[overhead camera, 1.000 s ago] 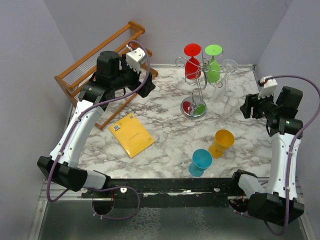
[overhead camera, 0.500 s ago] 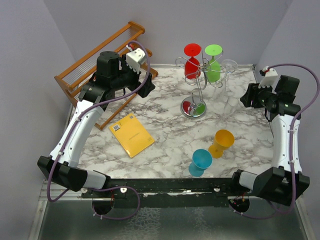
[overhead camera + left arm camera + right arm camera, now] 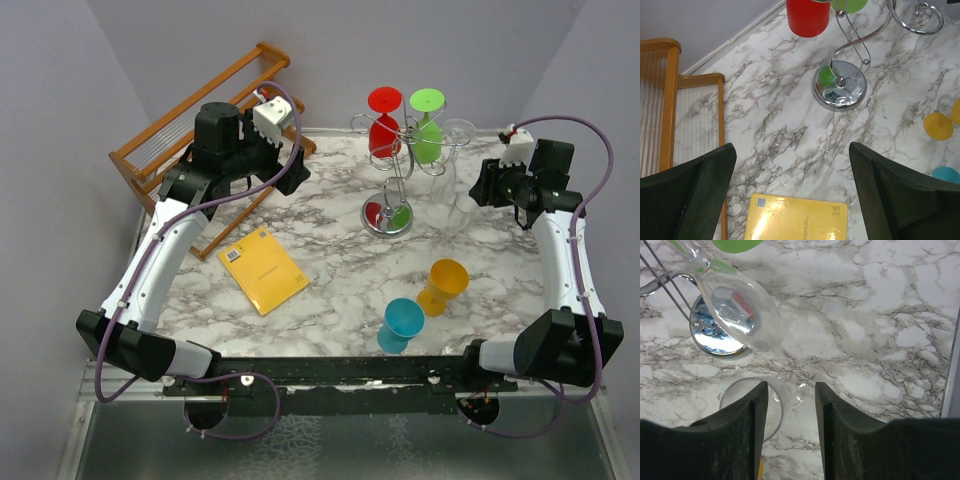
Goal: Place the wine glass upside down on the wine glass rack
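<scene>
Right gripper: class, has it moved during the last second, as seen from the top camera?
Yes. The right gripper has moved toward the table's far edge and slightly left, nearer the wine glass rack, which stayed put.

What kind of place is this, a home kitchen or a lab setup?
Most likely a robot test cell: plain walls box in a marble-patterned table, the left arm and right arm are mounted at its near edge, and the wine glass rack looks like a staged prop.
</scene>
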